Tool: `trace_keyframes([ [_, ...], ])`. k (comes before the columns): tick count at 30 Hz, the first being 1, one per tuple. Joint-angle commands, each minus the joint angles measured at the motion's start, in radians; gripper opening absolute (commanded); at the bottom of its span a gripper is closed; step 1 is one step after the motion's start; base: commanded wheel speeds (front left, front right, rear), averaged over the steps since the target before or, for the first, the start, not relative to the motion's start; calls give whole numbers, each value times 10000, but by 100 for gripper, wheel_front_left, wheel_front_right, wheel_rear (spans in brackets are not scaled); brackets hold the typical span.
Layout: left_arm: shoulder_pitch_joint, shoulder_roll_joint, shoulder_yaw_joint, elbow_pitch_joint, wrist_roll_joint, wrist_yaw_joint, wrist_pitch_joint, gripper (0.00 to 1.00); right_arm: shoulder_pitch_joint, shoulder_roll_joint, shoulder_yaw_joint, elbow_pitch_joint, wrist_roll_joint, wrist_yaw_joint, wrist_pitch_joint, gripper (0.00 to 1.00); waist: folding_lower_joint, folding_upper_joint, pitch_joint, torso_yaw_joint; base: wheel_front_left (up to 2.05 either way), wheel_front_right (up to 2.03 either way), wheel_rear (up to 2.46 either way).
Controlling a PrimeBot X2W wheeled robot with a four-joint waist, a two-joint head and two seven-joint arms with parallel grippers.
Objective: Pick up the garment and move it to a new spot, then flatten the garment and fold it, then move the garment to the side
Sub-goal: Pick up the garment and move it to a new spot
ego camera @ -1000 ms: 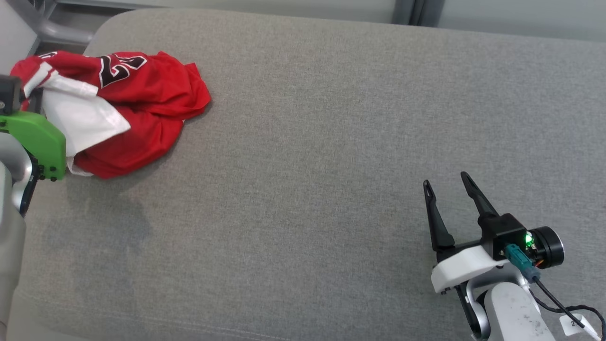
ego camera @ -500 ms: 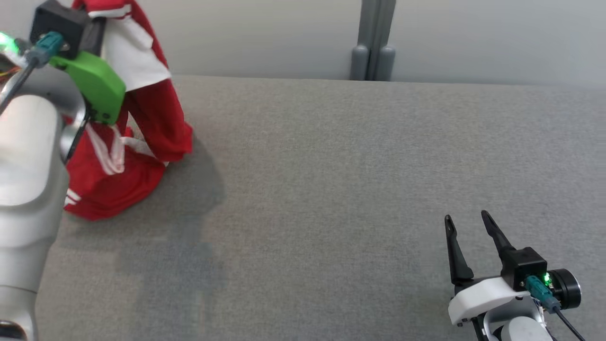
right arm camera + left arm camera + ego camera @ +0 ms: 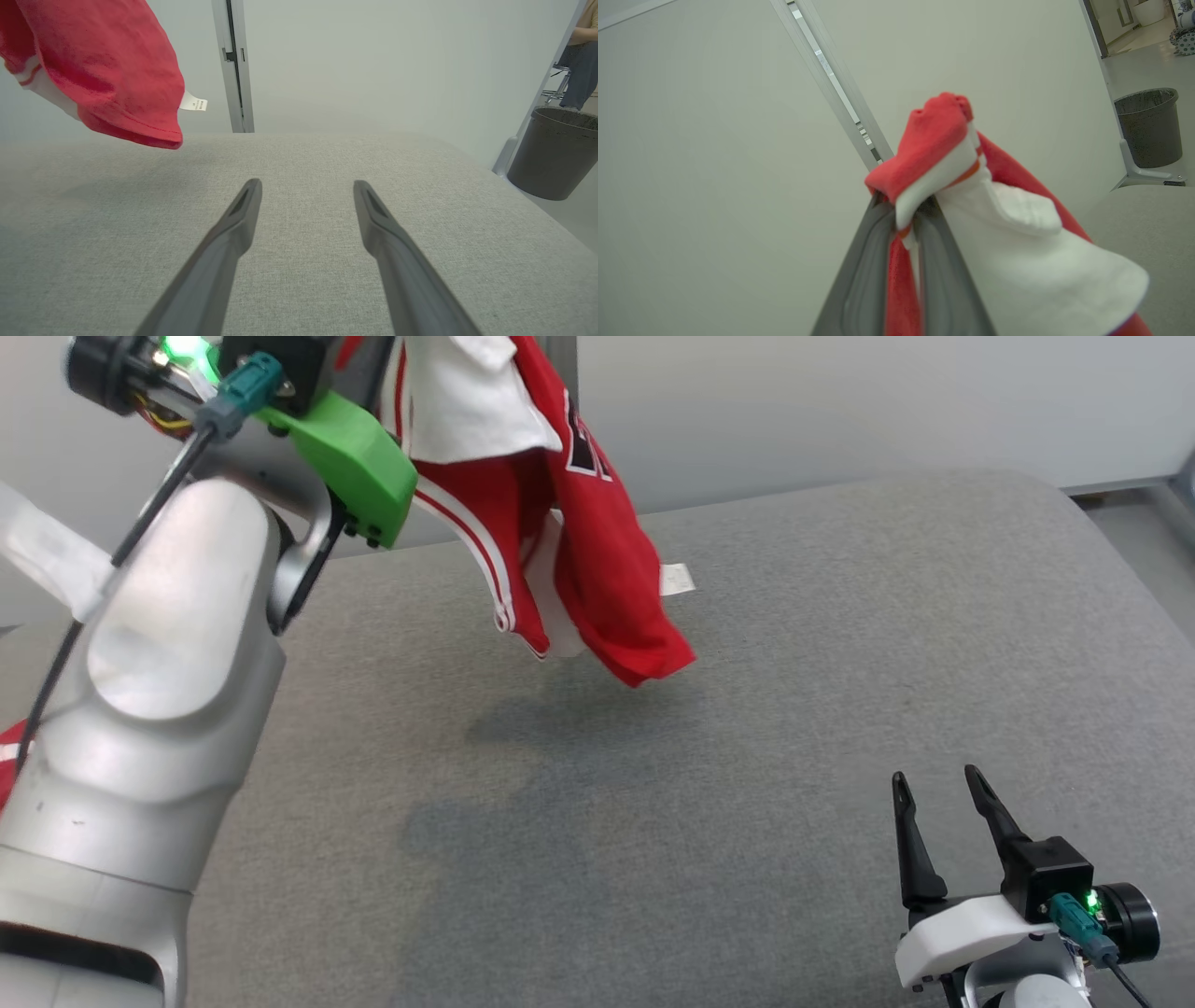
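Note:
The garment (image 3: 579, 541), a red jersey with white trim and black lettering, hangs bunched in the air above the grey cushion (image 3: 747, 709), its lowest corner clear of the fabric. My left gripper (image 3: 903, 205) is shut on a red-and-white fold of the garment (image 3: 938, 140); its green wrist mount (image 3: 350, 457) sits at the upper left of the head view. My right gripper (image 3: 934, 777) is low at the near right, open and holding nothing. In the right wrist view the right gripper (image 3: 307, 183) points across the cushion, with the garment (image 3: 107, 70) hanging at the upper left.
The cushion's rounded right edge (image 3: 1120, 579) drops to the floor. A dark bin (image 3: 556, 154) stands beyond that edge, and a person (image 3: 581, 46) is behind it. A pale wall with a metal post (image 3: 233, 65) backs the cushion. A bit of red cloth (image 3: 7, 756) shows behind my left arm.
The left arm has lifted the garment off the cushion's far left and carried it up and to the right. The head camera has shifted too. The right gripper stays open.

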Motion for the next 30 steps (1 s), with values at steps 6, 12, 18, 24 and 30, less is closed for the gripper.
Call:
trace_keyframes([
  [6,1682,-269,279,926,-827,487,-39,0,-296,-13,100,-114,236,1,-37,100,0,0,866,-1106,0,0,0],
  [12,3342,-459,378,2206,-1247,839,-531,0,-602,-14,132,-136,380,1,-37,100,0,0,1419,-1232,0,0,0],
  [18,4348,-641,491,3090,-1458,1151,-1266,35,-783,-14,-23,-151,305,1,-37,100,0,0,1646,-1106,0,0,0],
  [24,4633,-1003,692,3349,-1784,1189,-1822,100,-816,-14,-132,-64,243,1,-37,100,0,0,1550,-757,0,0,0],
  [30,4736,-1183,905,2849,-1786,1157,-2081,100,-699,-17,-231,-13,147,1,-37,100,0,0,1106,-289,0,0,0],
])
